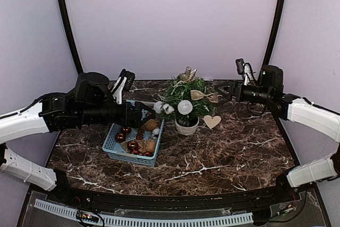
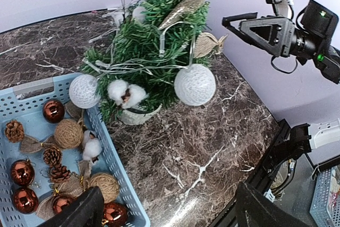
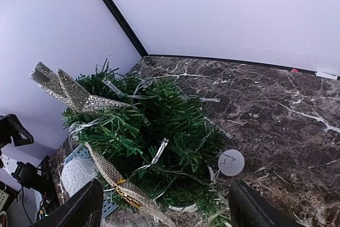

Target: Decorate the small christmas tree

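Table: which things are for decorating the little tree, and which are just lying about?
For the job: small christmas tree; blue basket of baubles and pine cones; wooden heart, probably.
Lying about: white slotted strip at the near edge; another basket off the table.

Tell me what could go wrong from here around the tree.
The right pincer hangs open right beside the burlap bow on the small christmas tree; a careless move might snag it or the light string and tip the pot. The left pincer, high over the blue basket, may knock the nearest white ball.
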You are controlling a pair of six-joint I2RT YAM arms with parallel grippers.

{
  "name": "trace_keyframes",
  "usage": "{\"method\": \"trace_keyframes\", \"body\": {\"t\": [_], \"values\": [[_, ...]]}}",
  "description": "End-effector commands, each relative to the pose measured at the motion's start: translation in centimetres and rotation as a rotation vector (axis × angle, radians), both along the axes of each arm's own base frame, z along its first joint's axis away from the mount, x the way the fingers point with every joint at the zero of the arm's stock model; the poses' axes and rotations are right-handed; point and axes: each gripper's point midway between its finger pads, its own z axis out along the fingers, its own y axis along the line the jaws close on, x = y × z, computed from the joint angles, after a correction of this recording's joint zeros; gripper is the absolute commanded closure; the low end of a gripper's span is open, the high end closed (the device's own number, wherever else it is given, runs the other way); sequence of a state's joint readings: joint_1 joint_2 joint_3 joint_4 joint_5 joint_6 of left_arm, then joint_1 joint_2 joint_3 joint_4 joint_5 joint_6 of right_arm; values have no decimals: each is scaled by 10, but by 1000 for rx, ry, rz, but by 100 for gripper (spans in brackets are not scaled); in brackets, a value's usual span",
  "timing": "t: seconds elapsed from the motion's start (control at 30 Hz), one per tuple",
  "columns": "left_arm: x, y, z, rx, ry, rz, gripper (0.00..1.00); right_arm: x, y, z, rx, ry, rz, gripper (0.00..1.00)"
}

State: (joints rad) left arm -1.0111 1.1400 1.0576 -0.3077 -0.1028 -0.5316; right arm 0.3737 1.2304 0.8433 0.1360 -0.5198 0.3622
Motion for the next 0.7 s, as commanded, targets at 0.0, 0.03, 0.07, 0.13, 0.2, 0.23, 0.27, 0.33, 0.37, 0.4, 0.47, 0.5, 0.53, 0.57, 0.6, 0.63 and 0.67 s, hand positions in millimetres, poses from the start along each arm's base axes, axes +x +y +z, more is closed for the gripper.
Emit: {"method": "trace_keyframes", "body": {"t": [0.0,0.03,0.07,0.13,0.2,0.23,0.27,0.33,0.37,0.4,0.47,0.5,0.53,0.57,0.6,0.63,0.67], "values": [[5,21,-10,23,29,48,12,0,-20,18,-27,-17,-110,13],[8,26,-14,33,34,61,12,1,-27,18,-41,-11,-154,13],[11,29,-15,42,28,65,12,0,-34,15,-57,8,-191,10],[20,40,-24,68,20,79,12,0,-49,10,-89,30,-263,6],[35,55,-34,95,0,106,11,2,-63,3,-120,56,-319,1],[46,67,-42,103,0,140,11,4,-71,-1,-133,70,-349,2],[52,74,-45,120,-19,147,11,5,-79,-8,-147,89,-373,1],[71,95,-53,134,-49,197,11,9,-95,-17,-163,115,-423,1],[84,111,-58,125,-64,242,11,11,-105,-24,-169,132,-452,1],[89,118,-60,128,-81,246,11,13,-115,-30,-170,144,-479,2],[111,145,-62,82,-127,312,11,16,-136,-39,-166,159,-531,1],[119,167,-73,76,-113,358,12,17,-146,-43,-163,165,-556,1],[126,176,-68,59,-153,383,11,17,-157,-46,-158,166,-581,1],[129,195,-78,66,-148,431,11,18,-168,-50,-156,167,-606,2],[137,212,-73,56,-187,482,11,18,-179,-52,-156,166,-636,1],[135,222,-80,61,-187,509,11,18,-194,-56,-156,167,-675,1],[139,238,-76,51,-217,557,11,17,-204,-58,-158,163,-697,1]]}}
